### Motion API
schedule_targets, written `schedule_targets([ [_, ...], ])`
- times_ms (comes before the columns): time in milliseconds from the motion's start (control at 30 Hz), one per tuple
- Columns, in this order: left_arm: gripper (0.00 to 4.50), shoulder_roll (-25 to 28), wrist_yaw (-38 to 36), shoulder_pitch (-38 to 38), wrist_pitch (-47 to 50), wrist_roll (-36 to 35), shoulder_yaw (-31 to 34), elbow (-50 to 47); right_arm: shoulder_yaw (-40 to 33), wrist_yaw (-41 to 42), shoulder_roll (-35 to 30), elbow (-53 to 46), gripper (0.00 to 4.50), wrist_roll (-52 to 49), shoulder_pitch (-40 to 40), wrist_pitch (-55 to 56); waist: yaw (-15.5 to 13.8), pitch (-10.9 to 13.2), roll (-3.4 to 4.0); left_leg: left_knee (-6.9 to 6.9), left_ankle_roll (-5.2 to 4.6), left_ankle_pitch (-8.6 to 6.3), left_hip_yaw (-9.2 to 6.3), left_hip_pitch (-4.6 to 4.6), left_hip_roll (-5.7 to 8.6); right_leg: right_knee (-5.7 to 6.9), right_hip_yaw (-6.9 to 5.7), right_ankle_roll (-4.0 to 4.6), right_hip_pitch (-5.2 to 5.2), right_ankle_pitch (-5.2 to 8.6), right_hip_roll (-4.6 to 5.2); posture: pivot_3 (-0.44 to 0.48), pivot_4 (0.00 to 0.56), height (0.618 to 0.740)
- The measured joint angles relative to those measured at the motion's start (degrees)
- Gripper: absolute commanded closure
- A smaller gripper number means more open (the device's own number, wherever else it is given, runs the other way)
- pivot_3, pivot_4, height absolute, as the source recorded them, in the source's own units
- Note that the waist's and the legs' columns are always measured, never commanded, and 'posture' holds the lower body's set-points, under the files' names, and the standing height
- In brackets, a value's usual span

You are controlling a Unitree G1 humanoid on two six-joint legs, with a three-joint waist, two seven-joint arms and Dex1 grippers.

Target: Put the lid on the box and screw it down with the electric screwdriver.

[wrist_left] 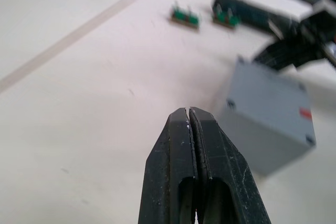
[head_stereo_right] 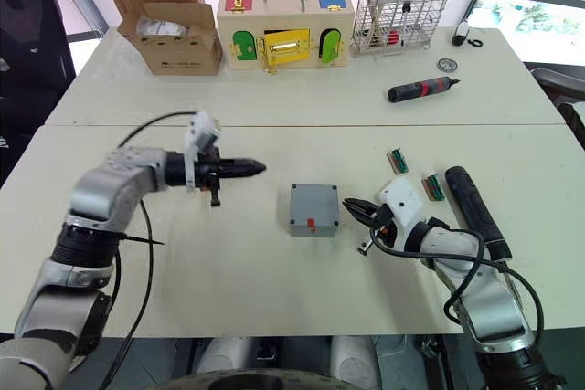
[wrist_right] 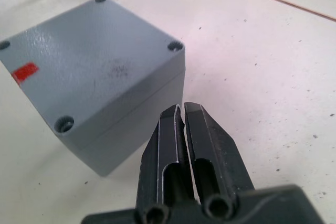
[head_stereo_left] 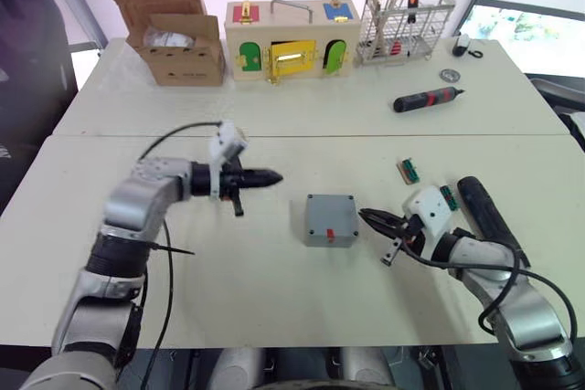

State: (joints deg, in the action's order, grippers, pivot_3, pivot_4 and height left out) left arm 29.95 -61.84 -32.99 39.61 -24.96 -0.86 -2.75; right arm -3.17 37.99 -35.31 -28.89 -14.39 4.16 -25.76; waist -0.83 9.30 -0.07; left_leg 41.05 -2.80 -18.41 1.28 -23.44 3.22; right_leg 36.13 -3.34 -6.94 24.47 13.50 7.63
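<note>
The grey box (head_stereo_left: 331, 219) stands mid-table with the lid (wrist_right: 100, 56) sitting on top of it; a seam runs under the lid, screw holes mark its corners and a red mark lies near one edge. My right gripper (head_stereo_left: 364, 215) is shut and empty, its tip just off the box's right side, apart from it. Further left, my left gripper (head_stereo_left: 277, 176) is shut on nothing and points right toward the box from a short distance. The black electric screwdriver (head_stereo_left: 484, 209) lies on the table at the right, beside my right forearm.
Two small green connector pieces (head_stereo_left: 409, 171) (head_stereo_left: 447, 195) lie right of the box. A black-and-red screwdriver (head_stereo_left: 427, 98) rests further back. Along the far edge stand a cardboard box (head_stereo_left: 174, 20), a wooden box with coloured doors (head_stereo_left: 292, 43) and a wire rack (head_stereo_left: 407, 25).
</note>
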Motion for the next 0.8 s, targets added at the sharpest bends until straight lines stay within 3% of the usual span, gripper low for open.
schedule_targets([
  [133,4.50,2.1,-0.8,2.6,2.6,-5.7,1.5,-10.5,-8.8,-1.5,0.1,-1.5,4.40,-5.5,0.2,-4.8,0.0,0.0,0.00,0.01,0.02,0.01,0.00,0.03,0.00,-0.02,0.00,0.00,-0.07,0.00,0.01,0.000,0.150,0.694],
  [233,4.50,0.7,-0.5,2.9,3.8,-8.2,-0.2,-14.2,-14.2,-3.0,1.1,-1.1,4.40,-9.9,-0.6,-7.7,-0.3,0.0,0.02,0.01,0.08,0.04,-0.01,0.10,0.00,0.00,0.00,0.01,-0.16,-0.01,0.02,0.000,0.150,0.694],
  [400,4.50,-3.4,1.1,2.9,1.7,-7.0,-7.5,-15.0,-21.8,-8.1,3.5,-1.3,4.40,-16.1,0.6,-13.7,-0.2,0.0,0.02,-0.02,0.07,0.04,0.00,0.10,0.00,0.01,0.01,0.02,-0.13,0.00,0.00,0.000,0.150,0.694],
  [533,4.50,-3.5,0.6,2.6,-4.1,-3.0,-11.2,-12.7,-28.6,-13.5,4.9,-7.5,4.40,-21.0,4.5,-19.7,-0.1,-0.1,0.15,-0.08,0.09,0.05,0.00,0.09,0.00,0.02,0.01,0.02,-0.08,0.00,-0.01,0.000,0.150,0.694],
  [667,4.50,-3.6,-0.6,2.1,-7.2,-0.8,-14.1,-11.6,-32.7,-16.2,5.0,-11.6,2.54,-19.9,11.4,-19.4,-0.3,-0.1,0.14,-0.05,0.06,0.04,0.01,0.08,0.01,-0.01,0.04,0.03,-0.11,0.00,0.01,0.000,0.150,0.694],
  [800,4.50,-4.4,-1.7,0.5,-9.2,-0.2,-14.4,-10.6,-31.0,-18.0,7.3,-11.5,0.66,-15.9,14.8,-15.6,0.0,-0.1,0.14,-0.05,0.05,0.04,0.01,0.09,0.00,0.01,0.05,0.03,-0.10,0.00,-0.01,0.000,0.150,0.694],
])
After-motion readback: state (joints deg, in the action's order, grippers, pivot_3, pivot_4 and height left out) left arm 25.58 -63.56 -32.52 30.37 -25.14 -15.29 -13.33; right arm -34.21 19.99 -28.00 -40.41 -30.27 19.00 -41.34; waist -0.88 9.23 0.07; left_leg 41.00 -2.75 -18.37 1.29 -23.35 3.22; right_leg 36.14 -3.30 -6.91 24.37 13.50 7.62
